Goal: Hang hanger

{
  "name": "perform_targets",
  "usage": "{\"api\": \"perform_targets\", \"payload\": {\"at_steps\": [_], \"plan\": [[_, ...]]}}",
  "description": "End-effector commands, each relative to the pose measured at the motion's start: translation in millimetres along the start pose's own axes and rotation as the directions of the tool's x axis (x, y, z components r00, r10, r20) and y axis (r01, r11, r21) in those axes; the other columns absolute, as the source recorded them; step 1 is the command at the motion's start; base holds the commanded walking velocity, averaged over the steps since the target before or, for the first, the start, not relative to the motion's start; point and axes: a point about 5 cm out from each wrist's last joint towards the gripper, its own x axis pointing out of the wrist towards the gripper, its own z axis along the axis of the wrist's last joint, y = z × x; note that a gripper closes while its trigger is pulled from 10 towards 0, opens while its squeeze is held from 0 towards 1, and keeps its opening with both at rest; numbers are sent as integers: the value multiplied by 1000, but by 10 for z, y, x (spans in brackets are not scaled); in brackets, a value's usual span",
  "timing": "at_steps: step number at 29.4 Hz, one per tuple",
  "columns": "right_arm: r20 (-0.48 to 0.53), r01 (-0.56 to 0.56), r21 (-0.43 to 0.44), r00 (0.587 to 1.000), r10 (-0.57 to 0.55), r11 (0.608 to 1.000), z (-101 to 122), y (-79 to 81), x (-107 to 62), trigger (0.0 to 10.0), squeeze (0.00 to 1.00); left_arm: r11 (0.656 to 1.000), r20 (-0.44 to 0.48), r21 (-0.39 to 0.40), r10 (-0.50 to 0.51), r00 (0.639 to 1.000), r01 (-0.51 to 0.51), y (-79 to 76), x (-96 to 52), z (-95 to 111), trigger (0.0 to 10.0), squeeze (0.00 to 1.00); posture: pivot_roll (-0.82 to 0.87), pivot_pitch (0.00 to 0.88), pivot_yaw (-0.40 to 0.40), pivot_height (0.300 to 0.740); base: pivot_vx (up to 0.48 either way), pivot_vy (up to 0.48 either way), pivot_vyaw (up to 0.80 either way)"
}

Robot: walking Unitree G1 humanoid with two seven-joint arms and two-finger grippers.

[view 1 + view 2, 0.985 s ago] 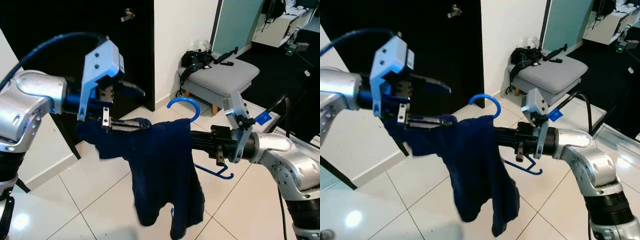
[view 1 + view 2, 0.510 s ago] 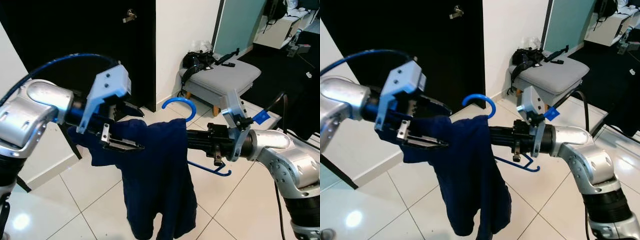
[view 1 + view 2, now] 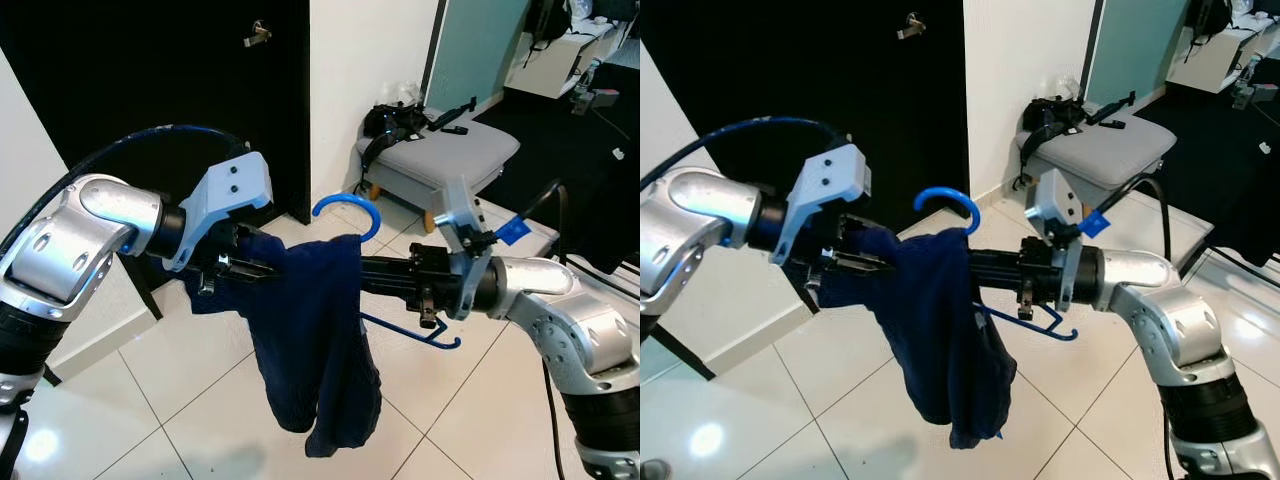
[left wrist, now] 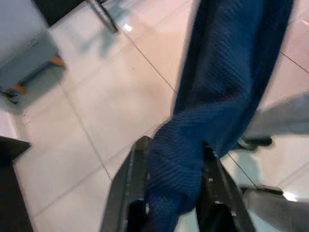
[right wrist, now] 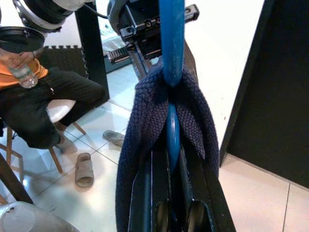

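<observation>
Right gripper (image 3: 375, 275) fingers clamp blue hanger (image 3: 345, 210), hook up, bar level; left gripper (image 4: 169, 193) fingers pinch navy sweater (image 3: 315, 345).

Blue hanger (image 3: 345, 207), navy knit garment (image 3: 315, 340)

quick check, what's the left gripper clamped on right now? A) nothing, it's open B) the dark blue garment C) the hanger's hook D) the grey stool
B: the left gripper has its two fingers closed around a bunch of the dark blue garment, while the right gripper holds the blue hanger that the garment drapes over.
</observation>
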Motion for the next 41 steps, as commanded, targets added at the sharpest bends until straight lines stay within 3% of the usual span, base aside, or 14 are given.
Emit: {"api": "perform_targets", "payload": {"at_steps": [1, 19, 20, 21, 22, 23, 30, 32, 35, 36, 41], "plan": [[64, -44, -69, 997, 48, 997, 183, 48, 56, 0, 0, 999, 4, -19, -48, 999, 48, -39, 54, -31, 0, 0, 79, 51, 31, 740, 0, 0, 0], [61, -14, -79, 998, 19, 997, 179, 22, 52, 0, 0, 996, 34, -6, -88, 996, 88, -66, 28, -29, 0, 0, 75, 53, 29, 740, 0, 0, 0], [71, 16, -60, 997, -12, 998, 181, -5, 56, 10000, 0, 997, 42, -7, -76, 996, 76, -51, 35, -30, 0, 0, 75, 54, 29, 740, 0, 0, 0], [71, 16, -60, 997, -12, 998, 181, -5, 56, 10000, 0, 997, 42, -7, -76, 996, 76, -51, 35, -30, 0, 0, 75, 54, 29, 740, 0, 0, 0], [79, 25, -45, 997, -21, 999, 180, -16, 61, 10000, 824, 998, 52, -13, -57, 997, 58, -25, 43, -35, 0, 0, 76, 54, 27, 740, 0, 0, 0], [87, 39, -32, 996, -36, 999, 178, -30, 60, 10000, 1000, 999, 57, -18, -37, 998, 38, 1, 48, -45, 0, 0, 76, 54, 27, 740, 0, 0, 0], [95, 106, -14, 990, -104, 994, 142, -94, -6, 10000, 1000, 1000, 57, -25, 4, 998, -2, 54, 33, -74, 0, 0, 75, 51, 23, 740, 0, 0, 0], [115, 220, 20, 968, -221, 975, 87, -168, -257, 10000, 1000, 997, 38, 3, 73, 997, -73, 163, -69, -97, 0, 0, 75, 43, 14, 740, 0, 0, 0], [117, 258, 35, 958, -260, 966, 59, -179, -364, 10000, 1000, 995, 32, 21, 100, 994, -101, 208, -115, -95, 0, 0, 76, 40, 13, 740, 0, 0, 0], [98, 313, 53, 943, -317, 948, -6, -176, -538, 10000, 1000, 989, 18, 65, 134, 991, -135, 265, -193, -85, 0, 0, 76, 36, 12, 740, 0, 0, 0], [83, 339, 59, 935, -344, 939, -43, -168, -622, 10000, 1000, 985, 5, 95, 145, 989, -145, 285, -231, -81, 0, 0, 76, 36, 12, 740, 0, 0, 0]]}}
